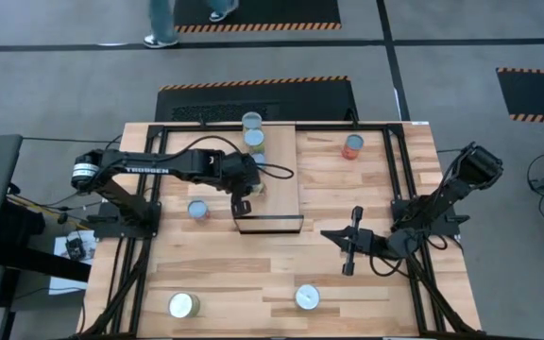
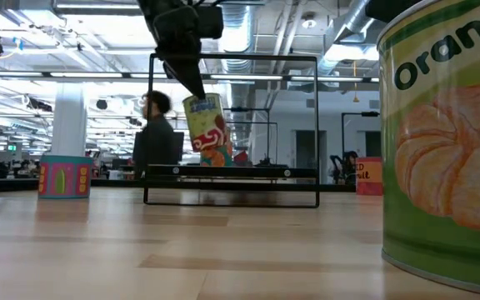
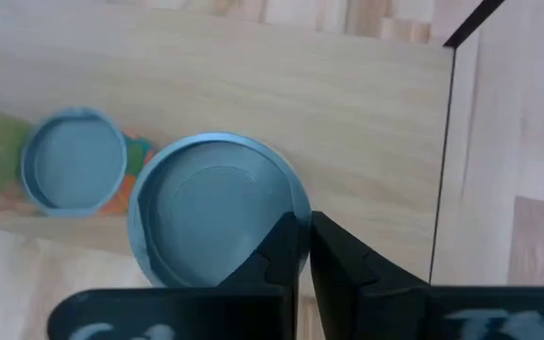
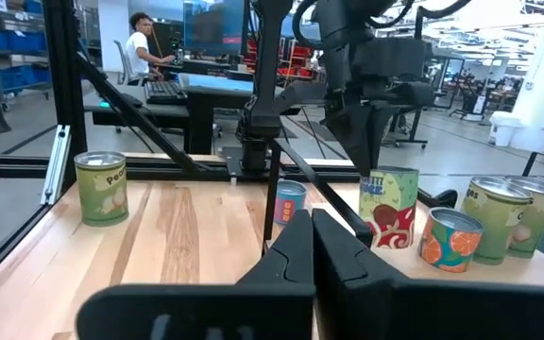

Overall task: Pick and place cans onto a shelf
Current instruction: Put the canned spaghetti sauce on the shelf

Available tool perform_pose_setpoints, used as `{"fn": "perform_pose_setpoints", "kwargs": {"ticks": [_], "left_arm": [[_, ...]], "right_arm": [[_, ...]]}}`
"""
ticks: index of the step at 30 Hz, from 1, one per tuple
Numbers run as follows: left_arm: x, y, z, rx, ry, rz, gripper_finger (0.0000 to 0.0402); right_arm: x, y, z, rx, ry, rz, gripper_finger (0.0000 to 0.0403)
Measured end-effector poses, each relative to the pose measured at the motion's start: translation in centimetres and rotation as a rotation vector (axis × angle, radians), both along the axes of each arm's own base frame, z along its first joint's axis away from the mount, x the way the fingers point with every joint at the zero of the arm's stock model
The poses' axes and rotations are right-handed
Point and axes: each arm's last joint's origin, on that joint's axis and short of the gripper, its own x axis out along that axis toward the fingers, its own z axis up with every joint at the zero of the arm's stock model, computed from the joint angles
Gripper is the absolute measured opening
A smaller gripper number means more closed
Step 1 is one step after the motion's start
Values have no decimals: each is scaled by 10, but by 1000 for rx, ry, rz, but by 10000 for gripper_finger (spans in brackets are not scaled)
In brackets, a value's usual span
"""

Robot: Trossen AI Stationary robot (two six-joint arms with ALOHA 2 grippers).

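Observation:
The shelf point(image 1: 277, 170) is a light-wood board at the table's far middle. Two cans point(image 1: 253, 132) stand at its far end. My left gripper point(image 1: 245, 200) is over the shelf's near part, shut on a can with a blue, yellow-green and red label point(image 2: 207, 129). The can's silver top shows in the left wrist view point(image 3: 206, 208), with another can top point(image 3: 74, 161) beyond it. In the right wrist view the held can point(image 4: 390, 208) is left of three shelf cans point(image 4: 494, 222). My right gripper point(image 1: 327, 233) is shut and empty over the table's right half. My left gripper pinches the can's top rim point(image 3: 286, 212) between its two fingers, one finger over the lid and one outside the wall. The fingers come from above, slanting down. The can hangs tilted below them point(image 2: 207, 129), its lower edge at or just above the shelf; I cannot tell which.
Loose cans stand on the table: a red-orange one point(image 1: 351, 146) far right, a blue one point(image 1: 197, 210) left of the shelf, a yellow-green one point(image 1: 183, 305) near left, a green one point(image 1: 307, 297) near middle. A black frame point(image 1: 395, 170) borders the table. People are in the room behind.

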Motion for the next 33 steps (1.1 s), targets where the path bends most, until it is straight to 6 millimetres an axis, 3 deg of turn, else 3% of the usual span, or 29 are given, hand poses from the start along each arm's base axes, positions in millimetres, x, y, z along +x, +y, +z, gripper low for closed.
{"fn": "perform_pose_setpoints", "kwargs": {"ticks": [23,33], "left_arm": [[-3,28,-5,-27,-24,69,4],[-1,30,-9,-58,-21,51,4]], "right_arm": [[0,0,0,8,-2,0,7],[0,0,0,8,-2,0,7]]}}
